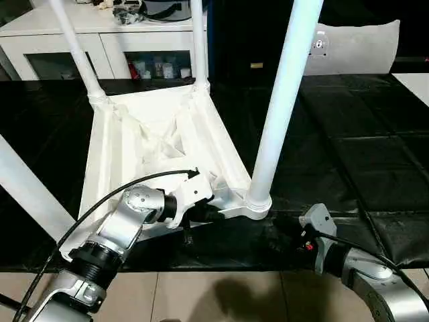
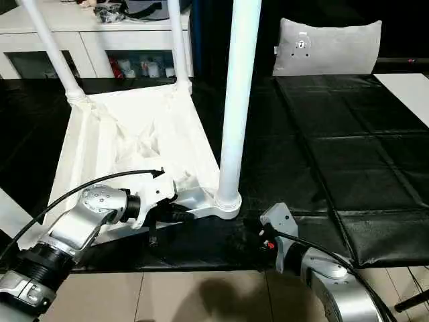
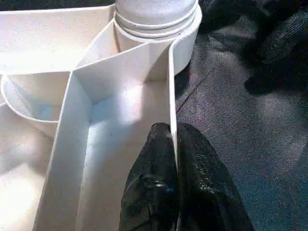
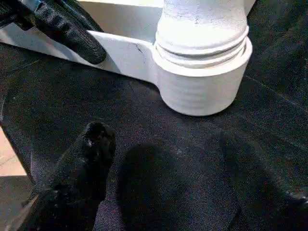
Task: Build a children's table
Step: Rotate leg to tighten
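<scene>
The upside-down table (image 1: 157,144) has a leg (image 1: 278,114) in its 4 o'clock socket (image 1: 258,204). The left gripper (image 3: 173,159) pinches its rim (image 3: 172,96); the right gripper (image 4: 192,192) gapes, holding nothing.

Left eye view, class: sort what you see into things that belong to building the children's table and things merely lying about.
Belongs to the job:
- upturned white plastic tabletop with ribbed underside
- long round white legs standing in its corner sockets
- left tool, shut on the tabletop's rim

Lying about:
- white low cabinet with glass doors
- grey cushion
- black cover on the work table
</scene>
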